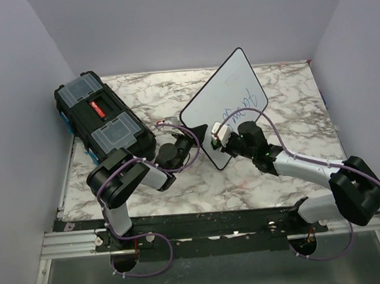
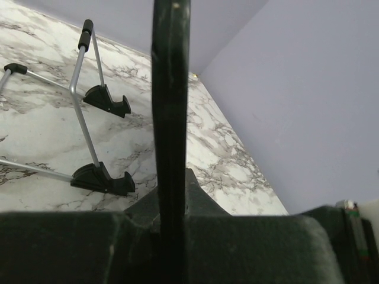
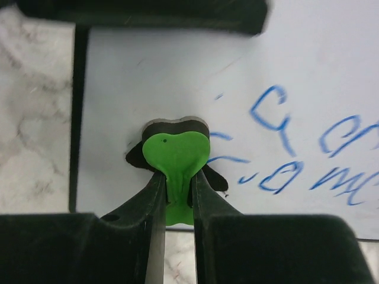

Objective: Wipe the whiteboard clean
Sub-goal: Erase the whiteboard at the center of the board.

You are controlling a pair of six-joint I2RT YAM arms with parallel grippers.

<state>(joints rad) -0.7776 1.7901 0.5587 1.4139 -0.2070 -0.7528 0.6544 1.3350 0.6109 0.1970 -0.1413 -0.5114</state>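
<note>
whiteboard (image 3: 308, 59) faces right end effector (image 3: 177, 180), whose green eraser (image 3: 176, 151) touches it.

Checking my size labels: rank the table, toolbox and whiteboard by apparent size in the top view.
Largest: table.
Next: toolbox and whiteboard look about alike. The whiteboard is tilted up off the table, so I won't rank those two.

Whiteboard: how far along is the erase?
Done: left claw is shut on the whiteboard frame, holding it tilted up; right claw is shut on the eraser. In hand: the eraser's pad looks pressed to the board beside the blue writing. Left: nearly all of it, since the writing reads intact across the board.
</note>
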